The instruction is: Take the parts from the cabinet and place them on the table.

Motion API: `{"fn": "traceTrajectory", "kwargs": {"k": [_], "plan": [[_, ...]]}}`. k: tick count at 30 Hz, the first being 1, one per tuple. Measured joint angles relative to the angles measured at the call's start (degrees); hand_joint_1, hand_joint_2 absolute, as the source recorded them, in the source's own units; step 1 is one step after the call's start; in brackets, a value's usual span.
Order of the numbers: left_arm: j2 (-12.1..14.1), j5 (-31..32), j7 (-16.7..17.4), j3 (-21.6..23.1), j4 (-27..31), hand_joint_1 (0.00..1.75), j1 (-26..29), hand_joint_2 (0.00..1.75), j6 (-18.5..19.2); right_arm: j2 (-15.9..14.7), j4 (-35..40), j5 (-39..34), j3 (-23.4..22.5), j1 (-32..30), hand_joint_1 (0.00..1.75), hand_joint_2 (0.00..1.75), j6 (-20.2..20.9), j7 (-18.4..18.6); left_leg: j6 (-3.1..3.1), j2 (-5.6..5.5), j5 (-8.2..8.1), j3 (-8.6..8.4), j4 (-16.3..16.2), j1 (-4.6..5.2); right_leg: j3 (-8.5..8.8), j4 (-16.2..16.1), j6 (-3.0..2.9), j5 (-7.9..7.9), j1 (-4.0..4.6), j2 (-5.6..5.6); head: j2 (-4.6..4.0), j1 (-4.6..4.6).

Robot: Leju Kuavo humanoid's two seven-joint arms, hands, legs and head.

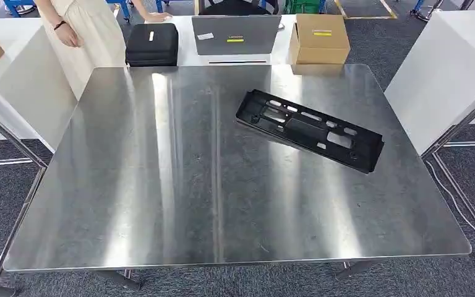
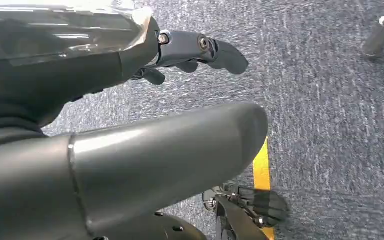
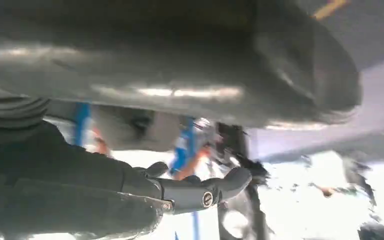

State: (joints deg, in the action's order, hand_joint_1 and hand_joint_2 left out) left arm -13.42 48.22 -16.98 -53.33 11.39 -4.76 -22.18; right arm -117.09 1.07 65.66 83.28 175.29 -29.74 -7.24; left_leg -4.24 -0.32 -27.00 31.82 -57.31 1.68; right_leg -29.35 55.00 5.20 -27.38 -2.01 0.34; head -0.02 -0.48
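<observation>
A long black plastic part (image 1: 310, 129) with several cut-outs lies flat and slantwise on the steel table (image 1: 161, 185), right of its middle. In the left wrist view my left hand (image 2: 105, 75) hangs over grey carpet. Its thick thumb (image 2: 180, 145) and a dark finger (image 2: 215, 50) are spread, with nothing between them. My right hand (image 3: 130, 185) appears in a blurred right wrist view, a finger (image 3: 220, 187) stretched out, the thumb (image 3: 205, 65) well apart from it, and nothing in its grasp.
Beyond the table's far edge stand a black case (image 1: 152, 43), a grey laptop (image 1: 235, 34) and a cardboard box (image 1: 319, 38). A person in a cream garment (image 1: 86, 31) stands at the far left. White panels (image 1: 445, 74) flank the right side. A yellow floor line (image 2: 261, 165) crosses the carpet.
</observation>
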Motion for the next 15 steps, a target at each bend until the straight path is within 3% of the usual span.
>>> {"fn": "traceTrajectory", "kwargs": {"k": [2,5,15], "plan": [[0.0,0.57,-0.02,-0.02,0.0,0.0,-0.01,0.0,0.18,0.0,-0.02,1.55,1.25,0.76,0.0,0.0,4.57,4.48,0.0,0.02,0.0,0.0,0.0,0.0,0.01,0.0,0.0,0.0,0.0,0.0,0.0,0.02],[0.0,1.29,-0.04,0.0,0.0,0.0,-0.06,0.0,0.33,0.0,-0.09,4.89,3.14,2.09,0.0,0.0,12.88,6.74,0.0,0.08,0.0,-0.04,0.0,0.0,0.01,0.0,0.0,0.01,0.0,0.06,0.0,0.02],[0.0,1.51,-0.04,-0.02,0.0,0.0,-0.07,0.0,0.42,-0.02,-0.24,5.83,5.09,3.53,0.0,0.0,14.37,7.24,0.0,0.02,0.01,0.01,0.0,0.0,0.04,0.0,0.0,0.0,0.0,0.03,0.0,0.02]]}}
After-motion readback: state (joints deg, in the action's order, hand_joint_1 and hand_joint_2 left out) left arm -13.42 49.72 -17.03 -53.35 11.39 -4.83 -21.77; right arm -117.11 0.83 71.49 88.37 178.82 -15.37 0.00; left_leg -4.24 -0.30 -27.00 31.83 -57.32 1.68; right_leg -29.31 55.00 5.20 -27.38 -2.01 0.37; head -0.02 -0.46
